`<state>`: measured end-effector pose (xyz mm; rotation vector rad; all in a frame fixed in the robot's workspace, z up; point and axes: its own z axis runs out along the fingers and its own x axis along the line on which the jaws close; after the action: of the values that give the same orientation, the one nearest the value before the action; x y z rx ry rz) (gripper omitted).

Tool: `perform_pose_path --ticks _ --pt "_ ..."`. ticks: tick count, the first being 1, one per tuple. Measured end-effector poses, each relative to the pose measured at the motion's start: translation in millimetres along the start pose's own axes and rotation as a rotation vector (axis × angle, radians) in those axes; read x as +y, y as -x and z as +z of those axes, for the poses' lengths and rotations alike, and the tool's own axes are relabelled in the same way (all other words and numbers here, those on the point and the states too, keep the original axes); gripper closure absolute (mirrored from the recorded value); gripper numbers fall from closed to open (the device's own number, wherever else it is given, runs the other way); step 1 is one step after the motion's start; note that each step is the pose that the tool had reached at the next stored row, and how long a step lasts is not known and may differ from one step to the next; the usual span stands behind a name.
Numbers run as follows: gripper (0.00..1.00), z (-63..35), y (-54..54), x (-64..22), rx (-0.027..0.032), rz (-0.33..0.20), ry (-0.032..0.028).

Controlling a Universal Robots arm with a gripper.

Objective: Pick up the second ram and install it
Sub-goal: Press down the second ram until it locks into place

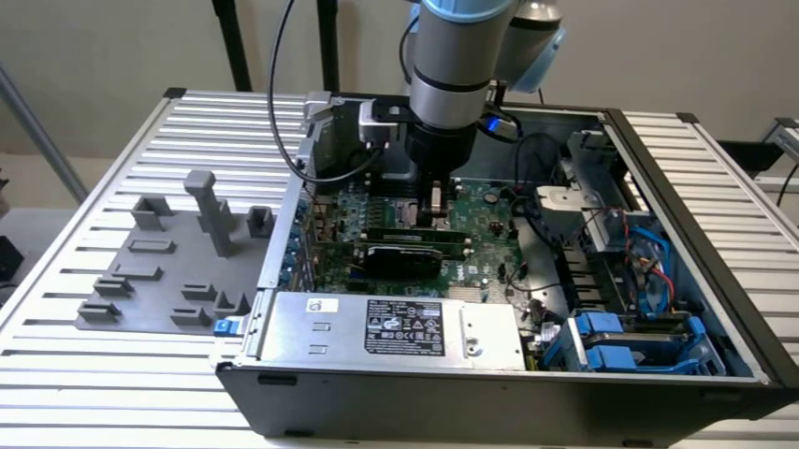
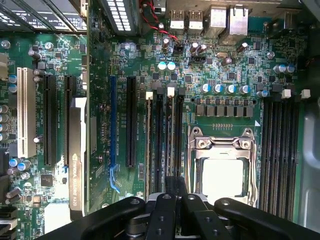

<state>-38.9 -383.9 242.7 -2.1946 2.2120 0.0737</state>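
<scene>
Gripper [image 2: 171, 197] pressed together, low over motherboard [image 2: 235, 65] inside open PC case [image 1: 699, 234], beside CPU socket [image 2: 222, 165]; fingers hold nothing; second ram [image 2: 171, 135] stands edge-on, upright, lined along memory slots [image 2: 159, 140] so stick meets slot squarely; seating depth unclear; gray fixture blocks [image 1: 175, 253] outside case.

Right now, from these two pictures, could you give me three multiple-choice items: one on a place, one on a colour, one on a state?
1. The gray fixture lies: A) on the table, at the exterior view's left of the computer case; B) inside the case; C) on the floor.
2. The drive caddies are: A) red; B) blue; C) yellow.
3. The case is: A) covered; B) upside down; C) open.
Key: 1A, it rests on the slats; 2B, blue plastic shows; 3C, the motherboard lies exposed.
</scene>
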Motion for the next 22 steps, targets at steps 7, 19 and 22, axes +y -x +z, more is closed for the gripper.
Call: perform_pose_path --ticks 7,19,22 --pt "0.89 12.3 0.1 0.6 0.0005 0.001 0.0" --pt "0.89 -1.0 1.1 0.7 0.0 0.004 0.0067" --pt "0.89 -1.0 1.1 0.5 -0.0001 0.004 0.0069"
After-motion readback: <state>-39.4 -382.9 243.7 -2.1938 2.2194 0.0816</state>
